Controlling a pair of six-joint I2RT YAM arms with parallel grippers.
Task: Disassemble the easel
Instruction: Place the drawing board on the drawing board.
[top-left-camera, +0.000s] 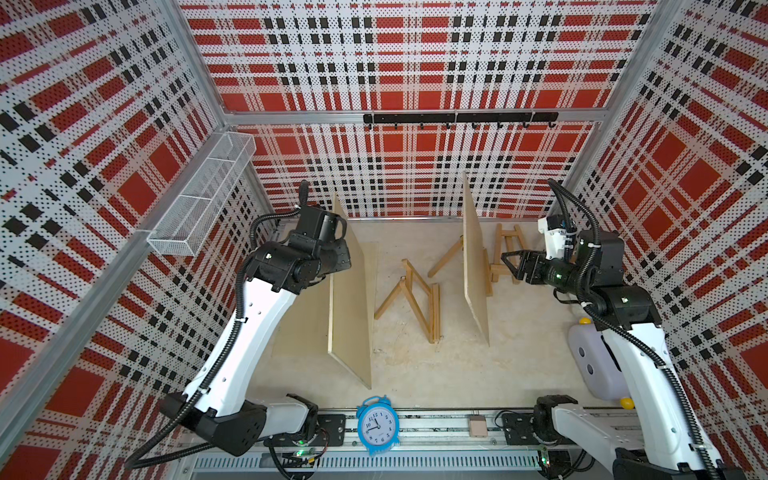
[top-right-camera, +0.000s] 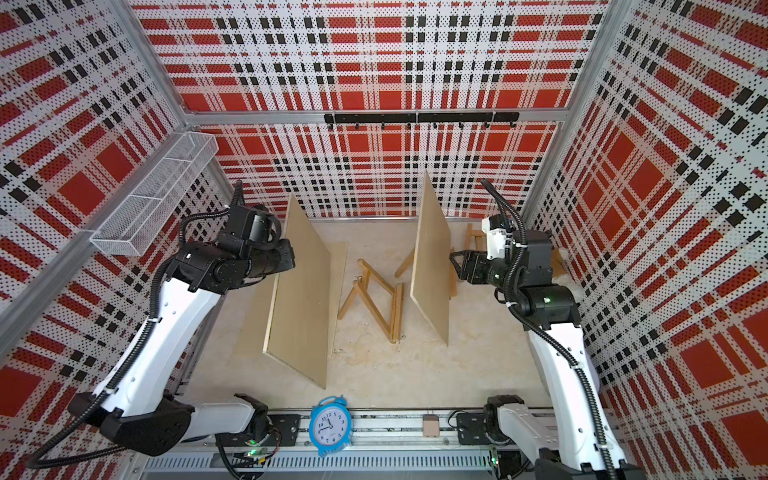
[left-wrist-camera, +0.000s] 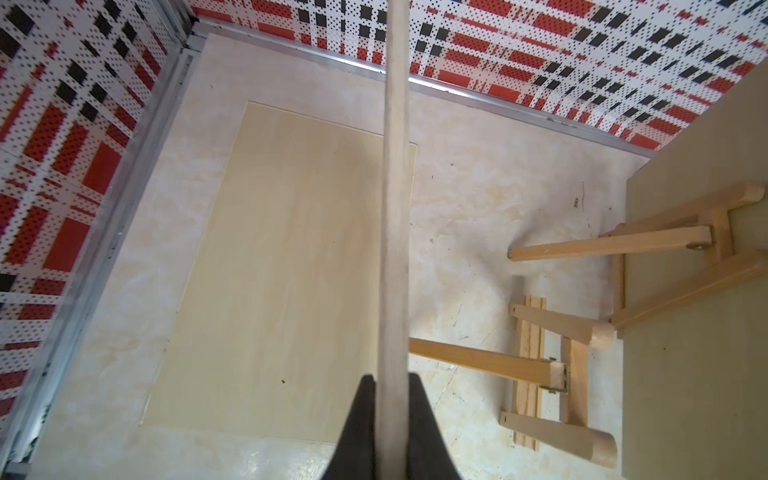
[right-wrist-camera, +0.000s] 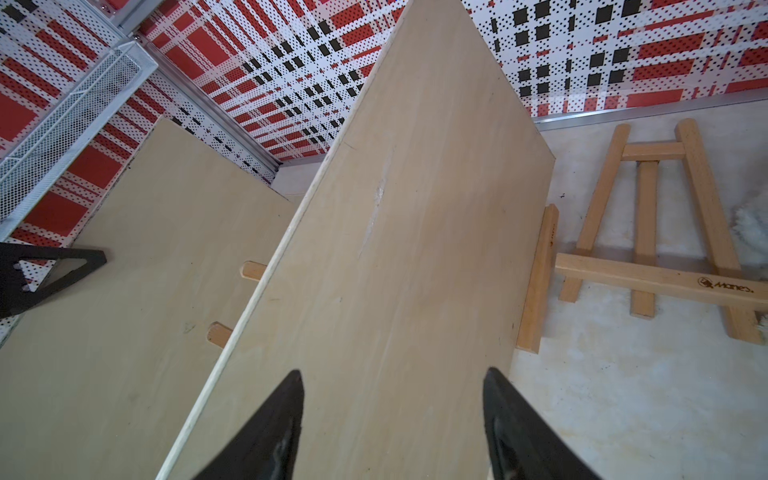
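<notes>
My left gripper (left-wrist-camera: 390, 384) is shut on the edge of a pale wooden board (top-left-camera: 351, 316), which it holds on edge above a second board (left-wrist-camera: 291, 270) lying flat. A third board (top-left-camera: 476, 257) leans upright on a standing wooden easel (top-left-camera: 446, 257) at centre right. My right gripper (right-wrist-camera: 394, 372) is open and faces that board's face (right-wrist-camera: 415, 249) with nothing between its fingers; in both top views it (top-right-camera: 455, 264) hovers just right of the board. An open easel (top-left-camera: 411, 299) stands on the table between the boards. A small easel (right-wrist-camera: 648, 232) lies flat at the back right.
A blue alarm clock (top-left-camera: 376, 424) stands at the front edge. A white wire basket (top-left-camera: 203, 195) hangs on the left wall and a black hook rail (top-left-camera: 459, 118) on the back wall. A white container (top-left-camera: 594, 361) sits by the right arm's base.
</notes>
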